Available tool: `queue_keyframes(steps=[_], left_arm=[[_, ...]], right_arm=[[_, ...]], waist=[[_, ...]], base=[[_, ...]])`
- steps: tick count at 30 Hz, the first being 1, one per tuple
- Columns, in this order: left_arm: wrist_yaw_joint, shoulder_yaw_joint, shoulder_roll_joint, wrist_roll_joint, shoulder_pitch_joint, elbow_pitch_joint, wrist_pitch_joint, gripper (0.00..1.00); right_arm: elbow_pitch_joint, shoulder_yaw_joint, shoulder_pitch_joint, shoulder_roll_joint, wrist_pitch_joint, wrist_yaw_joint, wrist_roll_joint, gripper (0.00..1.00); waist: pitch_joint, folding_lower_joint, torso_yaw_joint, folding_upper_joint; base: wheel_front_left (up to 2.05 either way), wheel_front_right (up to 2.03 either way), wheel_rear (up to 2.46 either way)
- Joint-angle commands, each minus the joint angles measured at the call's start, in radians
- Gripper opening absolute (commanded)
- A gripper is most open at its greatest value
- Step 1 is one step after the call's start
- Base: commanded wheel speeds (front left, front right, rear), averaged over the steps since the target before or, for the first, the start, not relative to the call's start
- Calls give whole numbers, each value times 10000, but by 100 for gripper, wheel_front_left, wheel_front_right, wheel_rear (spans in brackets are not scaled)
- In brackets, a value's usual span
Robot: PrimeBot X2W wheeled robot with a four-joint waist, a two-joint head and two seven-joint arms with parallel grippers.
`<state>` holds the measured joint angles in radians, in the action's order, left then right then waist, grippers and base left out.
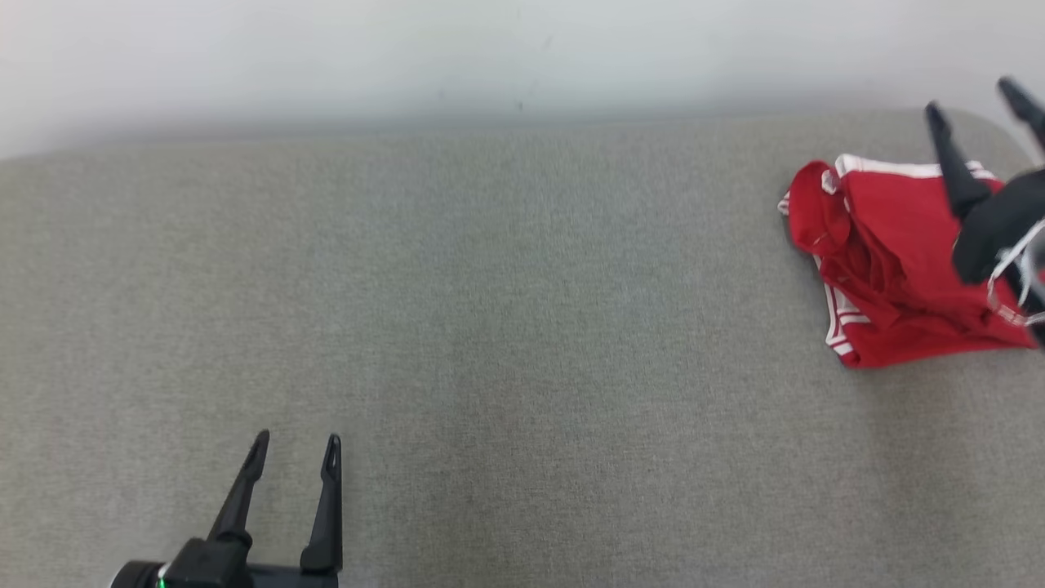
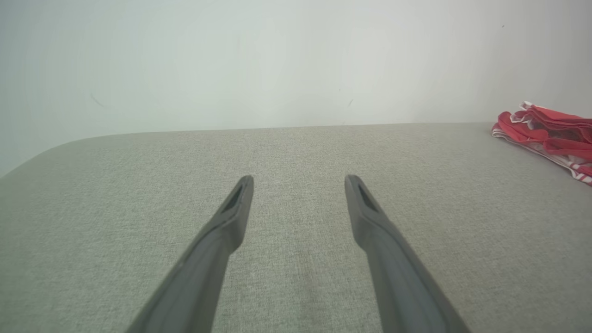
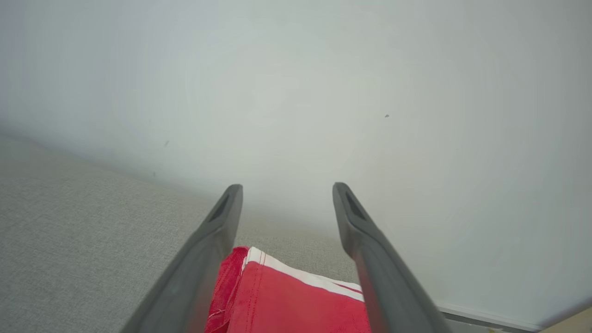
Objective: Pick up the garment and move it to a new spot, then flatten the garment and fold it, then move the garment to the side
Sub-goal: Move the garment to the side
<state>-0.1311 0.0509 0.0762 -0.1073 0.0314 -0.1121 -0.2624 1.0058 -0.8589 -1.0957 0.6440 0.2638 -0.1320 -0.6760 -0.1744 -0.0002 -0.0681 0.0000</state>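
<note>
The garment [image 1: 890,261] is a red piece with white stripes, folded into a bunched stack at the far right of the grey surface [image 1: 490,327]. My right gripper [image 1: 976,94] hovers over its right part, open, with nothing between the fingers. In the right wrist view the garment [image 3: 286,300] lies below and between the spread fingers of the right gripper [image 3: 286,187]. My left gripper [image 1: 295,445] stands open at the lower left, far from the cloth. In the left wrist view the left gripper [image 2: 299,178] is empty and the garment [image 2: 550,134] lies at the right edge.
A pale wall [image 1: 490,57] runs along the far edge of the grey fabric surface. The surface's rounded corner lies just beyond the garment. A white cable [image 1: 1008,269] loops beside my right wrist.
</note>
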Motion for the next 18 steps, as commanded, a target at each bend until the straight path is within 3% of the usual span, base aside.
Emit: queue_keyframes(steps=[1, 7, 10, 18], left_arm=[[12, -49, -2, -22, -199, -9, -22, 100], [12, -242, -14, -44, -631, -54, -22, 100], [12, -366, -43, -45, -827, -68, -22, 100], [12, -505, -174, 142, -1166, 85, -22, 100]], right_arm=[[-292, 473, 575, -101, 3, 25, 254, 100], [-2458, 3956, 3453, -1055, 8, 25, 2014, 100], [-3639, 5482, 5114, -1844, 5, 24, 2987, 100], [-6557, 7754, 8481, -3650, 5, 24, 4762, 100]], waist=[[420, 2, 144, 0], [1040, 2, 308, 0], [1315, 2, 391, 0], [1660, 2, 715, 0]], base=[[0, 0, 0], [0, 0, 0], [0, 0, 0], [0, 0, 0]])
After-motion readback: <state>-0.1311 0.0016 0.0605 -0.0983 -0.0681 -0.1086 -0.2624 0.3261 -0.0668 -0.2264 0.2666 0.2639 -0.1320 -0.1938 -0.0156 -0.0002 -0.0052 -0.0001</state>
